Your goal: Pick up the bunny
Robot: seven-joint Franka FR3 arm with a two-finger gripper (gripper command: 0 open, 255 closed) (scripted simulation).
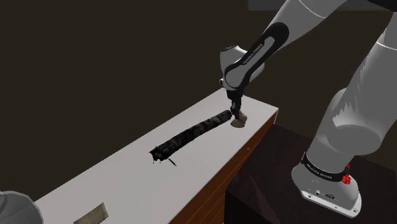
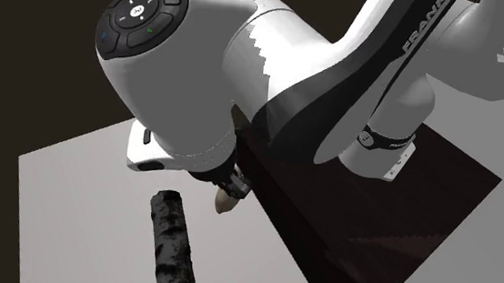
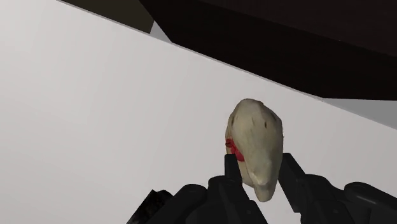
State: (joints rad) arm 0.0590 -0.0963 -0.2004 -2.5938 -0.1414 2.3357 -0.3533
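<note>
White Franka arm reaches over a pale countertop, on which lies a long, rough black object. Near the counter's corner by the stand, the black gripper has its jaws narrowly parted, clasping the beige, red-marked bunny just beside the black object's end.

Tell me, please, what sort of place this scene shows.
Probably a bare indoor room. A long counter with a white top and a brown, wood-like side bears a rough black object; the end effector clasps the pale bunny near its end, and the robot's dark stand sits beside it.
</note>
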